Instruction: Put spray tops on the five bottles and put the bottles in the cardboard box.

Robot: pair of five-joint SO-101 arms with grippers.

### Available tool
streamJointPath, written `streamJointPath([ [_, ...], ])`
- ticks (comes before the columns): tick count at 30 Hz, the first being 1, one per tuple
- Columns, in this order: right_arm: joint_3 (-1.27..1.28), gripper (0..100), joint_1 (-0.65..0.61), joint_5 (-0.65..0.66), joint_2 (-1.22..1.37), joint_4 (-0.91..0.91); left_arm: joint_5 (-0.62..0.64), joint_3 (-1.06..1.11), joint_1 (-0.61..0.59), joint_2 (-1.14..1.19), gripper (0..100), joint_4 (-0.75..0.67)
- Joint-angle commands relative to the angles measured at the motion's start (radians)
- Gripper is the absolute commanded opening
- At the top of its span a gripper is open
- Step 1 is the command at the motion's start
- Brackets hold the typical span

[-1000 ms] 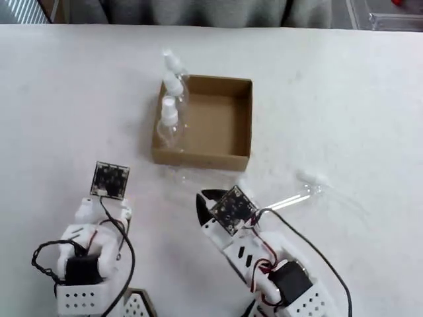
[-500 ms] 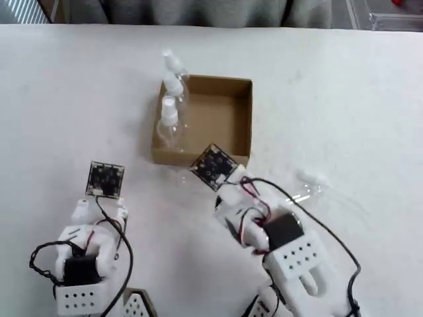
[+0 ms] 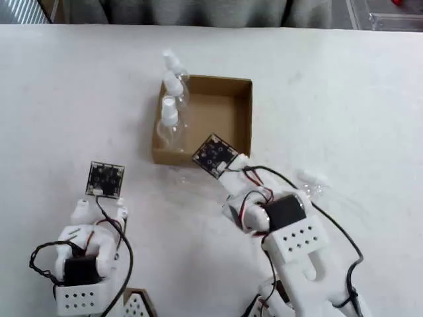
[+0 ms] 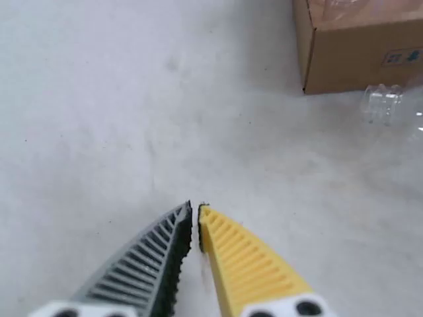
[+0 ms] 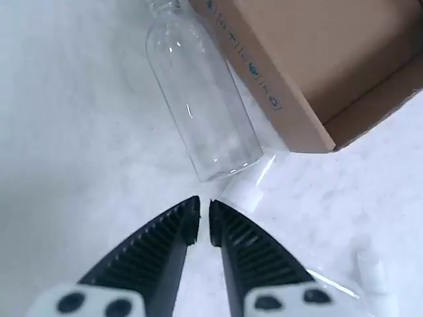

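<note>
**Right arm** (image 3: 284, 228): within the last 1 s it has swung from the near part of the desk (image 3: 344, 99) up to the near wall of the cardboard box (image 3: 173, 157). Its pincer (image 5: 203, 221) is empty, with jaws all but together, and now points at the base of a clear bottle (image 5: 198, 99). A pick-up of this bottle looks to be the step opening.

**Left pincer** (image 4: 195, 218): tips together, empty, near-left, barely shifted.

**Bottle**: transparent, cylindrical, no spray top on its neck. It lies on its side on the desk, along the box's near wall.

**In box**: 3 topped bottles (image 3: 170, 112) at its left side — 2 seemingly outstanding.
</note>
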Motion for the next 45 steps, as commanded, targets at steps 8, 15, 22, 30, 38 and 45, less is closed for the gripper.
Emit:
streamJointPath([
  [8, -0.218, 11.2, 0.137, -0.057, 0.437, -0.087, -0.009, -0.002, -0.010, -0.010, 2, 0.006],
  [15, -0.296, 15.9, 0.130, -0.058, 0.598, -0.073, -0.009, -0.002, -0.015, -0.010, 2, 0.006],
  [22, -0.298, 16.3, 0.102, -0.137, 0.627, -0.061, -0.009, -0.002, -0.038, -0.010, 2, 0.006],
  [30, -0.290, 16.3, 0.077, -0.224, 0.628, -0.064, -0.009, -0.002, -0.038, -0.010, 2, 0.006],
  [38, -0.282, 16.0, 0.076, -0.252, 0.687, -0.105, -0.009, -0.002, -0.038, -0.010, 2, 0.006],
  [45, -0.321, 15.8, 0.076, -0.249, 0.792, -0.139, -0.009, -0.002, -0.039, -0.010, 2, 0.006],
])
